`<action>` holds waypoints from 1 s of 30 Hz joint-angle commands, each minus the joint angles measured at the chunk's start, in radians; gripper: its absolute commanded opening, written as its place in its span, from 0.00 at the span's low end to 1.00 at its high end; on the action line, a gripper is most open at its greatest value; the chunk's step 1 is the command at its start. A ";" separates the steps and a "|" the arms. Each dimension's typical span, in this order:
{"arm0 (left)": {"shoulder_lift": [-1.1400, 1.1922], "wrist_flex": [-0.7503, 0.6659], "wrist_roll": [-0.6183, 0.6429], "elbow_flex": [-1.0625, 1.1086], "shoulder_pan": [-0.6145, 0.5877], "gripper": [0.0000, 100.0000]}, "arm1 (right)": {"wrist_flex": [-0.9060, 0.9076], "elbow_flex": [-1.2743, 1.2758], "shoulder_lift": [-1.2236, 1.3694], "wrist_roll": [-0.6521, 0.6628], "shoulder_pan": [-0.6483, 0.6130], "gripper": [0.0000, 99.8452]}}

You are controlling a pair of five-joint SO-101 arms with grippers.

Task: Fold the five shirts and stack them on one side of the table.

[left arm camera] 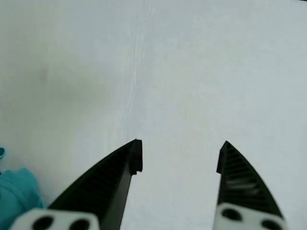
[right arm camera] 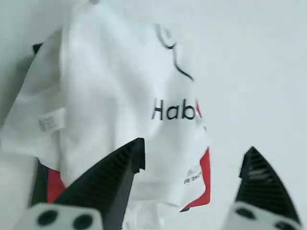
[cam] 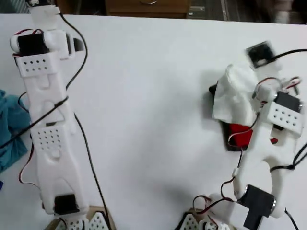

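High view, white shirt (cam: 233, 98) under right arm (cam: 283, 117), teal shirt (cam: 10, 132) well apart

White tabletop (cam: 153, 120), plain and matte, ran to a straight far edge. A faint crease line (left arm camera: 133, 81) crossed its surface, seen in the left wrist view. Beyond the far edge stood a brown wooden cabinet (cam: 146, 7). Past the far right corner was a blurred pale shape (cam: 283, 12), not identifiable.
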 commanded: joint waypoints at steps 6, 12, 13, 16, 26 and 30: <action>-0.046 0.015 -0.009 -0.041 0.000 0.27 | -0.035 -0.018 0.079 -0.043 0.099 0.24; -0.046 0.015 -0.009 -0.041 0.000 0.27 | -0.048 -0.091 0.297 -0.043 0.134 0.24; -0.046 0.017 -0.009 -0.041 0.002 0.27 | -0.039 -0.101 0.323 -0.043 0.134 0.24; -0.046 0.017 -0.009 -0.041 0.003 0.27 | 0.002 -0.127 0.381 -0.043 0.122 0.23; -0.046 0.017 -0.009 -0.035 0.006 0.27 | 0.105 -0.241 0.397 -0.043 0.128 0.20; -0.043 0.015 -0.009 -0.035 0.006 0.27 | 0.183 -0.285 0.397 -0.044 0.113 0.22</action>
